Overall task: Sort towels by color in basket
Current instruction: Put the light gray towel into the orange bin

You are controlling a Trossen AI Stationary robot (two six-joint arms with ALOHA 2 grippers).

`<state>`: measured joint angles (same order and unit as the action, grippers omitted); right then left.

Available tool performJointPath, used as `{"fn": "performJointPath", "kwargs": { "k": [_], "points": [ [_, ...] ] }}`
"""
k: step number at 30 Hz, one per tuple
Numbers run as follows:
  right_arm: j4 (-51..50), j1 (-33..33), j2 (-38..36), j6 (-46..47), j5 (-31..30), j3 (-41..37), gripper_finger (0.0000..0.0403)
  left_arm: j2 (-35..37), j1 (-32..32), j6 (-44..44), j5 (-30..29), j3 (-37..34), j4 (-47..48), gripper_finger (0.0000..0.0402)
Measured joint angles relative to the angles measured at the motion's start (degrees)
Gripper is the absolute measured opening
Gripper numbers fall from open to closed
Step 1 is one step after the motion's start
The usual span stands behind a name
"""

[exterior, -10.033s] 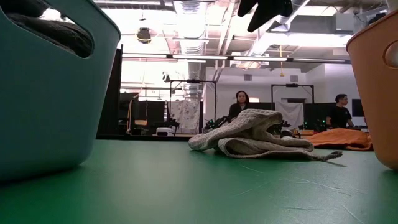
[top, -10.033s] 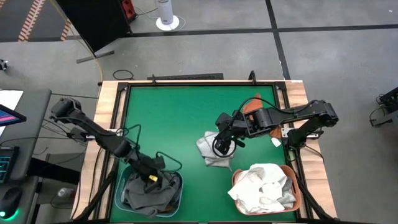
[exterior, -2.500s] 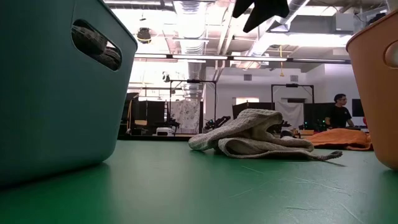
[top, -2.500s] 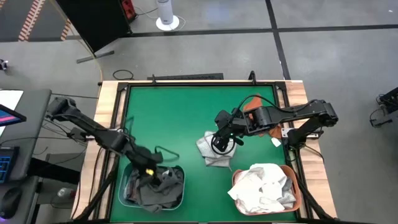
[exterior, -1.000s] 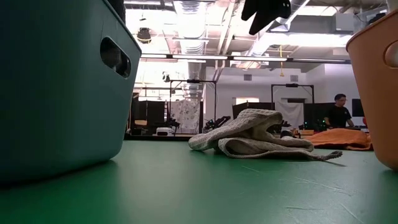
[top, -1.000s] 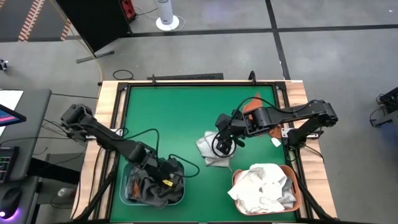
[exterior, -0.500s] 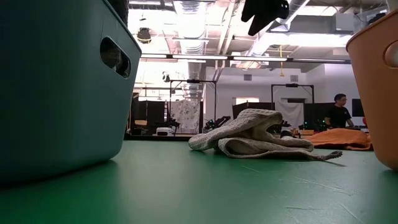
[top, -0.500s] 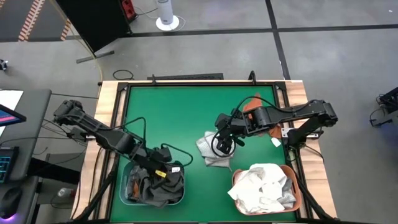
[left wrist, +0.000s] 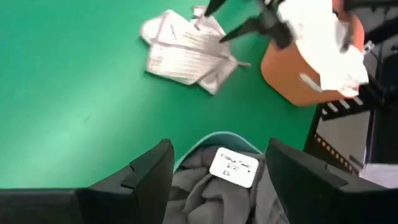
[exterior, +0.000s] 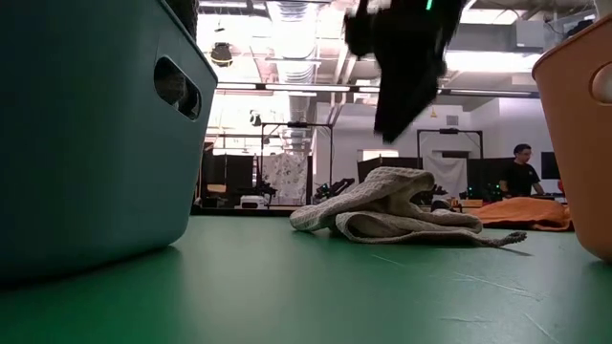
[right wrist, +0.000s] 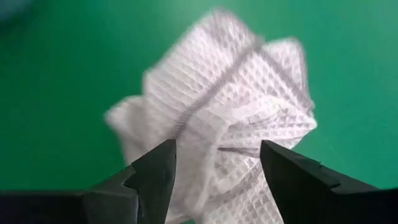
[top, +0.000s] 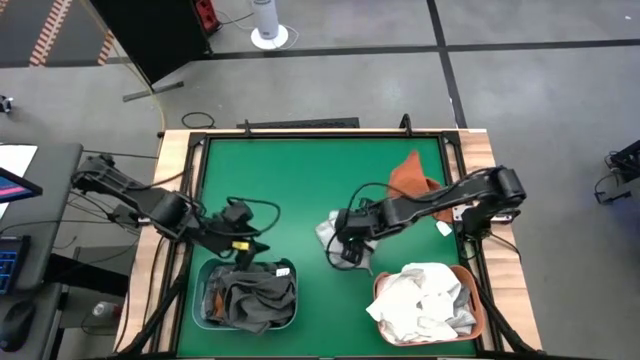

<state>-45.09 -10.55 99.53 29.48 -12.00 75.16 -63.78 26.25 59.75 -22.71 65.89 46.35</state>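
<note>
A crumpled light waffle-weave towel (top: 332,232) lies on the green table top, right of centre. My right gripper (right wrist: 217,149) hangs open just above it, one finger on either side, clear of the cloth (exterior: 387,212). Dark grey towels (top: 250,300) lie heaped in the teal basket (top: 200,290) at the near left. My left gripper (top: 243,246) stands open over the basket's far rim, with nothing in it. A rust orange towel (top: 410,178) lies flat at the far right. White towels (top: 425,295) fill the orange basket (top: 478,310).
The wooden frame (top: 182,190) borders the green top. Free green surface lies across the far half and between the two baskets. A white label (left wrist: 233,167) lies on the grey towels in the teal basket. A person (exterior: 521,177) shows in the room behind.
My left gripper has risen out of the teal basket and drawn back toward the far left, leaving the dark grey towels inside. My right gripper has come down toward the light towel and shifted a little toward the near edge. The towel has stayed where it was.
</note>
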Motion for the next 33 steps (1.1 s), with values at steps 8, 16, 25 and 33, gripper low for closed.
{"fn": "performJointPath", "kwargs": {
  "k": [8, 16, 25, 33],
  "points": [
    [1.83, 0.7, 9.01, -0.75, 2.9, -0.77, 0.0258, 3.88, -0.04, 3.26, -0.12, 0.0, 3.1, 0.0242],
    [0.03, 0.09, 10.22, -7.34, 9.04, -0.76, 0.0037, 6.16, -0.25, 3.42, -0.14, 0.0, 6.66, 0.0242],
    [-5.62, -0.9, -9.13, -11.18, 9.7, 0.93, 0.0033, 8.14, -3.55, 3.52, -1.1, 0.02, 7.37, 0.0242],
    [-4.73, -6.99, -32.37, -10.65, 26.52, 2.35, 0.0033, 8.08, -8.13, 0.99, -1.07, 0.02, 7.32, 0.0242]
  ]
}}
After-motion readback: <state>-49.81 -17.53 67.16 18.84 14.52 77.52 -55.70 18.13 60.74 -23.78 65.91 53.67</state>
